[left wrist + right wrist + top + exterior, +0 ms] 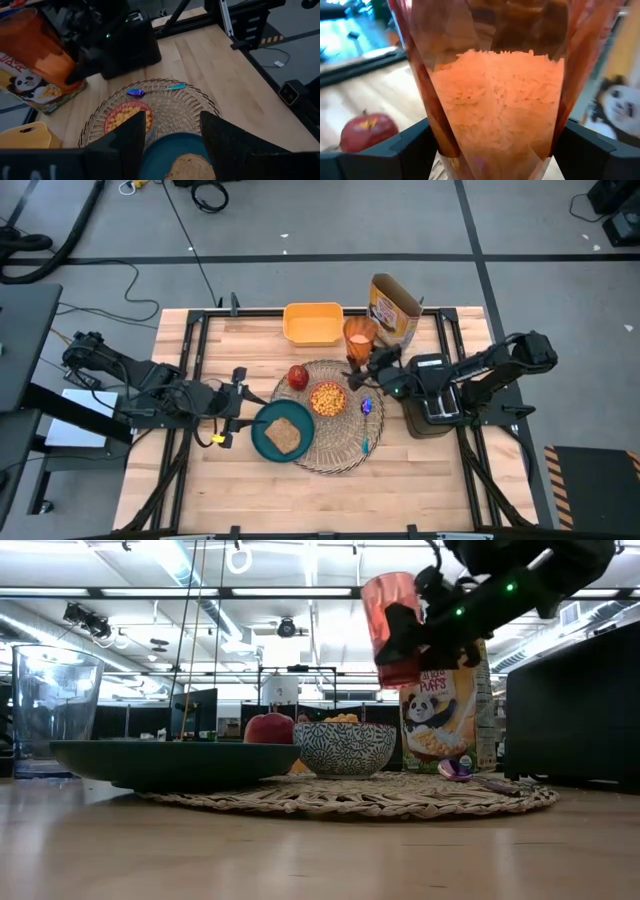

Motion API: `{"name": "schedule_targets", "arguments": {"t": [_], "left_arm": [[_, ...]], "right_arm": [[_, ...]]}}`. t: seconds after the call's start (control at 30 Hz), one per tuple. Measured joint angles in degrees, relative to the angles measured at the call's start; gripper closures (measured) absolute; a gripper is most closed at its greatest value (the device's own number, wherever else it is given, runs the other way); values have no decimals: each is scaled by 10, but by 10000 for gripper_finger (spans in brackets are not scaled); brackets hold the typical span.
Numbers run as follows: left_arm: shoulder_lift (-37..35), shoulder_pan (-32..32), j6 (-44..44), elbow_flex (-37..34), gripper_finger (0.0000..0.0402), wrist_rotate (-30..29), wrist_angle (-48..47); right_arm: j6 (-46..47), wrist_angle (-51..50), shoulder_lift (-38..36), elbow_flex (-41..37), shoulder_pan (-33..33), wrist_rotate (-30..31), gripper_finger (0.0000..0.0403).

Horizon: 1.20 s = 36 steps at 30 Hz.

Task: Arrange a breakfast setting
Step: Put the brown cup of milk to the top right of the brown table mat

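From above, you are seeing the right gripper (362,367) grasping the cup (359,334) at the far right edge of the placemat (345,442), while the left gripper (232,406) is waiting released just left of the plate (266,442) with the toast (284,436); the apple (298,376), bowl (328,398) and spoon (366,406) are lying on the mat. At table level, you are holding the cup (392,620) clear above the mat, and the box (445,725) behind is reading "PUFFS" over a panda. Through the left wrist, its fingers (128,139) are standing apart over the plate (172,149). Through the right wrist, the cup (495,85) is sitting between your fingers (407,147), filled with pale grains. It is probably light, thin and slippery, so keep it upright and grip low on the wall.
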Motion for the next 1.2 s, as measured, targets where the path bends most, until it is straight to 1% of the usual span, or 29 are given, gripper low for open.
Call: {"name": "schedule_targets", "arguments": {"t": [0.1, 0.17, 0.3, 0.37, 0.47, 0.6, 0.67, 0.8, 0.9, 1.07, 1.2], "left_arm": [[0, 0, 0, 0, 207, 0, -6], [0, 0, 0, 0, 207, 0, -10], [0, 0, 0, 0, 207, 0, -13], [0, 0, -2, 0, 207, 0, -15], [0, 0, -15, 0, 207, 3, -24], [0, -1, -34, 0, 207, 19, -42], [0, -1, -40, 0, 207, 20, -54], [0, -1, -45, 0, 207, 21, -61], [0, -1, -46, 0, 207, 21, -60], [0, -1, -50, 0, 207, 21, -77], [0, -1, -58, 0, 207, 21, -84]], "right_arm": [[48, 2, 7, 0, 22, 41, 65], [69, 13, 27, 1, 32, 49, 65], [126, 16, 106, 35, 44, 56, 65], [142, 15, 144, 60, 50, 84, 65], [166, 17, 180, 88, 50, 136, 65], [172, 15, 211, 97, 40, 161, 65], [181, 15, 224, 97, 28, 158, 65], [216, 18, 257, 97, -1, 114, 65], [249, 14, 276, 96, -15, 105, 65], [317, 13, 282, 82, -45, 45, 65], [313, 12, 282, 77, -59, 35, 65]]}}
